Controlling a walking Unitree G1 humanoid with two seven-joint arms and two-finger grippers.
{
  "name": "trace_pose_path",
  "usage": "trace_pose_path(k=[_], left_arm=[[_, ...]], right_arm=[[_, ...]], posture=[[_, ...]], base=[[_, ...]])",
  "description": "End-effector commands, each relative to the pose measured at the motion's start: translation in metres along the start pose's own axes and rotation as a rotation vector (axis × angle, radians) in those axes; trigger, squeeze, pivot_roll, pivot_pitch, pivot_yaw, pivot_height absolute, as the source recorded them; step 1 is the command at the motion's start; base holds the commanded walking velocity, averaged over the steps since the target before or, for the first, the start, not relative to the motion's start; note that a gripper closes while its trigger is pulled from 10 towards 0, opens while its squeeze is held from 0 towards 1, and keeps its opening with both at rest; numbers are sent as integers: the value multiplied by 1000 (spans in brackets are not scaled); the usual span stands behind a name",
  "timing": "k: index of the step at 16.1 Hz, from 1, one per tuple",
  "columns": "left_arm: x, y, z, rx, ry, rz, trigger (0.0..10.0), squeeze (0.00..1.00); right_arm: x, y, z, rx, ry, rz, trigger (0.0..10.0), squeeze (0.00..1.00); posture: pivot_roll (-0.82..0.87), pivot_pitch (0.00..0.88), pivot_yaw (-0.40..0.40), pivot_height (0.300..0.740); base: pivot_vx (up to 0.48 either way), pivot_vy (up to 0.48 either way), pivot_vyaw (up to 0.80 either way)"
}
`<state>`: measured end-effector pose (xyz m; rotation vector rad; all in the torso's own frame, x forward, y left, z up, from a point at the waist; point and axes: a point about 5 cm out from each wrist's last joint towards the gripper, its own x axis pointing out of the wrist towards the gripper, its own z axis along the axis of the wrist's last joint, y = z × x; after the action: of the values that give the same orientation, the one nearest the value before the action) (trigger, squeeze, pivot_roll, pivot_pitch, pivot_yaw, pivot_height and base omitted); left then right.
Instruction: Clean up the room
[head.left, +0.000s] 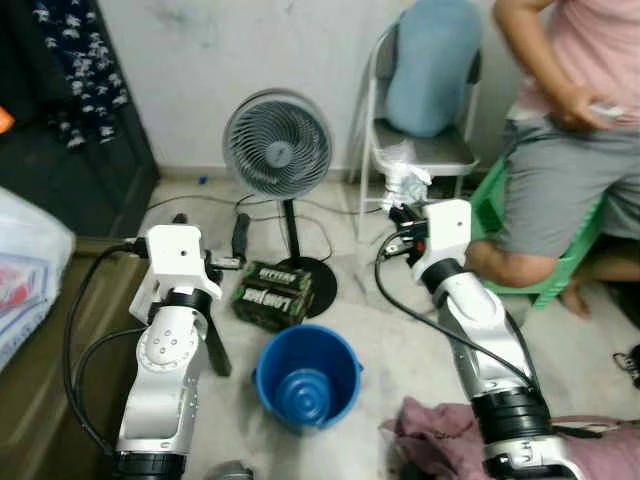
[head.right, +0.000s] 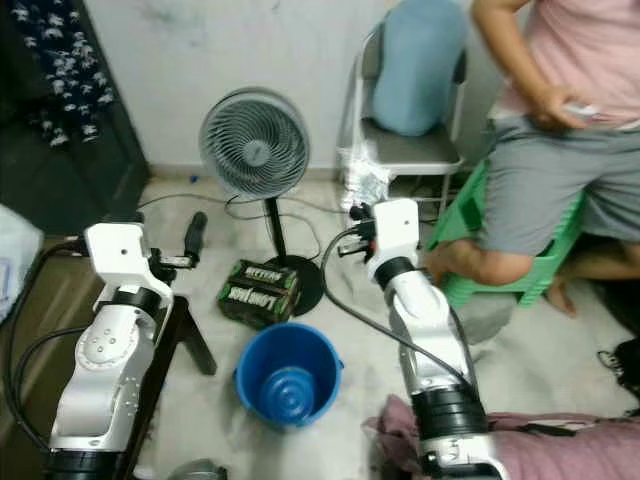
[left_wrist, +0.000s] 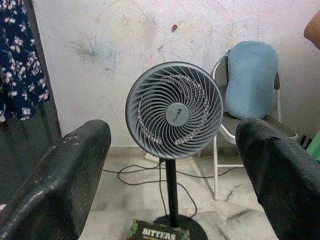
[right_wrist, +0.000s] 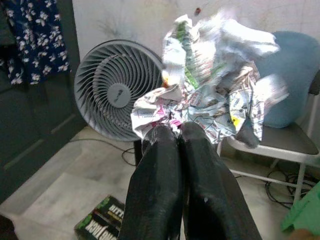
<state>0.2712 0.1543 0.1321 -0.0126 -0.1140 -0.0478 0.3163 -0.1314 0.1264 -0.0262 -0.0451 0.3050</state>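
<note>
Crumpled newspaper (right_wrist: 210, 85) is bunching upward with no clear long axis, clamped in the right gripper's (right_wrist: 178, 131) jaws above the floor. The left gripper (left_wrist: 172, 165) is holding its jaws apart. Between the arms, a blue bucket (head.left: 307, 375) is sitting nearest, then a green box (head.left: 273, 293), then a fan (head.left: 277, 142); a seated person (head.left: 570, 130) is cropped.

Both silver arms are raised in front of the robot, bent at the elbow. The right gripper (right_wrist: 177, 132) has its two black fingers (right_wrist: 155, 185) pressed together on a crumpled newspaper (right_wrist: 210, 95). The left gripper (left_wrist: 172, 150) points forward with its fingers (left_wrist: 55, 185) spread wide apart, holding nothing.
</note>
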Motion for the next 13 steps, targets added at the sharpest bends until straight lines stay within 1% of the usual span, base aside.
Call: trace_pose_path(k=[1,2,6,8,10,13], left_arm=[[-1,12,2,17,-3,40,10000,0],[-1,12,2,22,0,45,10000,0],[-1,14,2,30,4,55,10000,0],[-1,16,3,39,6,68,10000,0],[-3,21,4,53,5,83,10000,0],[-8,23,6,82,1,77,10000,0]], right_arm=[[7,13,8,7,-27,43,10000,0],[7,13,8,7,-26,43,10000,0],[8,14,8,12,-32,48,10000,0],[9,15,8,-14,-31,57,10000,0],[11,19,8,-21,-35,68,10000,0],[13,21,8,-9,-33,76,10000,0]], posture=[[-23,0,-35,740],[-23,0,-35,740],[-23,0,-35,740],[-23,0,-35,740],[5,0,-44,740],[24,0,-57,740]], base=[[330,0,0],[285,0,0],[0,0,0],[0,0,0],[0,0,800],[0,0,800]])
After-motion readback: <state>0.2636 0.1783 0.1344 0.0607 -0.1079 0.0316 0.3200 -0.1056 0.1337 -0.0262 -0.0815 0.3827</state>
